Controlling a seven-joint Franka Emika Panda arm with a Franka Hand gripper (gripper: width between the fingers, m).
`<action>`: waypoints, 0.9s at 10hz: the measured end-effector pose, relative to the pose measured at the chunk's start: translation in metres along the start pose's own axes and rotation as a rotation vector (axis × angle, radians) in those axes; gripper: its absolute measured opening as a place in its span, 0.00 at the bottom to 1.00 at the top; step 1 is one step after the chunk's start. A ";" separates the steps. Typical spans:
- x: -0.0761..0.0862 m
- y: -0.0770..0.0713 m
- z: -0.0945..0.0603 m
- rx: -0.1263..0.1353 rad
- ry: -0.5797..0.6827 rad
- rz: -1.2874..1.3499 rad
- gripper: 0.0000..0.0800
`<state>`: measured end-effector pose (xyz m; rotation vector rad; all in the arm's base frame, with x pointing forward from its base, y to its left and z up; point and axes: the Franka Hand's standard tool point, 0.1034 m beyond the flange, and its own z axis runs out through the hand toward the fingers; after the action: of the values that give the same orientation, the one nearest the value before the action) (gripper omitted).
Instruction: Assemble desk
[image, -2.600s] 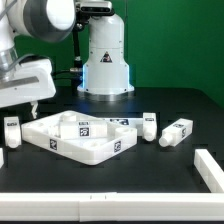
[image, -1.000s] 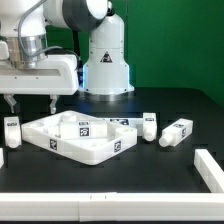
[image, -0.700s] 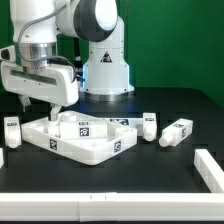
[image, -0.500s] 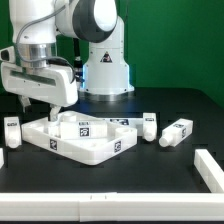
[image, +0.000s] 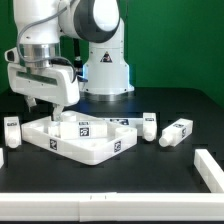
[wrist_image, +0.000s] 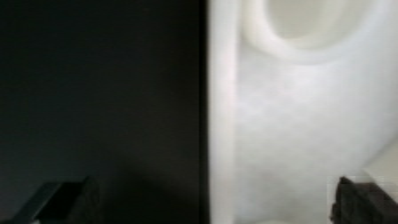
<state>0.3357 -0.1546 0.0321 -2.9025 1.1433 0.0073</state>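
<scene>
Hovering above the desk panel (image: 95, 148) corner at the exterior view's left, the gripper (image: 42, 112) is seen over the black table (image: 150, 170), with loose legs (image: 177, 132) lying beside the panel. From the wrist view, the fingertips (wrist_image: 59, 198) are shown spread wide, nothing clamped, the panel's edge and a round corner hole (wrist_image: 320, 25) below

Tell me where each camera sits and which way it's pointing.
Exterior view: off the arm, low across the table, facing the robot's base; shows the arm and gripper above the desk panel.
Wrist view: on the wrist, looking down at the panel's corner hole; both fingertips show.
Shared: the desk panel and the gripper.
</scene>
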 end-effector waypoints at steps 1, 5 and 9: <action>-0.001 -0.007 -0.002 0.009 0.002 0.016 0.81; -0.006 -0.016 0.000 0.011 -0.005 0.004 0.81; -0.005 -0.001 0.001 0.006 -0.020 -0.007 0.81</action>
<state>0.3323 -0.1506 0.0314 -2.8950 1.1276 0.0325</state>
